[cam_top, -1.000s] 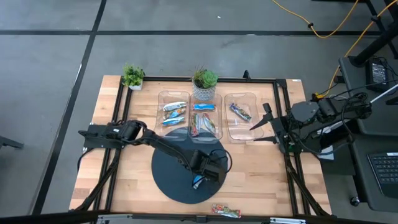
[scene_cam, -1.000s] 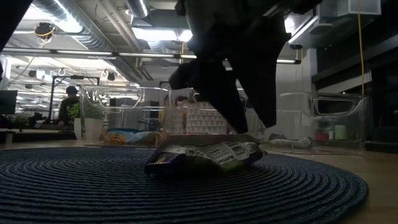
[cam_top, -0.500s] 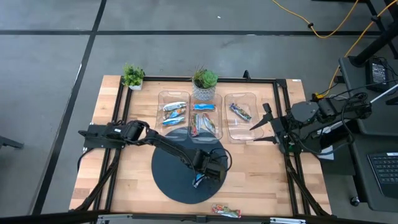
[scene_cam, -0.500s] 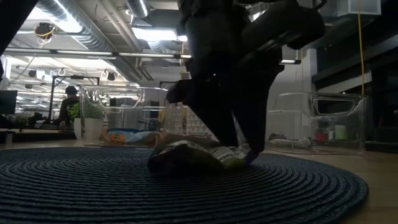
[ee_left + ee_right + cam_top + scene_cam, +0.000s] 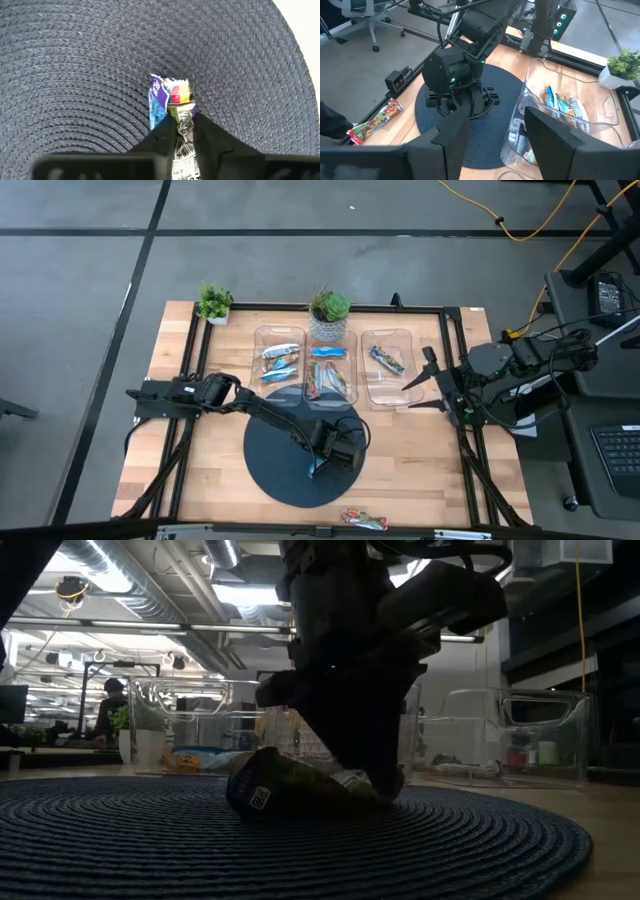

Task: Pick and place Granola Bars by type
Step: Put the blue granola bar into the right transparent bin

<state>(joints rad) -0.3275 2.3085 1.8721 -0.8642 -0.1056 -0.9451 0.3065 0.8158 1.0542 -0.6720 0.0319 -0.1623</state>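
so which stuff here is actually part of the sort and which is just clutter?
In play:
- bar on the mat, left pincer shut on it
- red bar at the table's near edge
- sorted bars in the three clear bins

Clutter:
- two potted plants
- right pincer, idle by the right bin

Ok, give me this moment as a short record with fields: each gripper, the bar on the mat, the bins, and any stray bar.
left gripper: shut on the granola bar, down on the dark round mat
right gripper: open, waiting beside the right bin
bins: three clear ones, each holding bars
stray bar: orange-red bar on the table's near edge, off the mat
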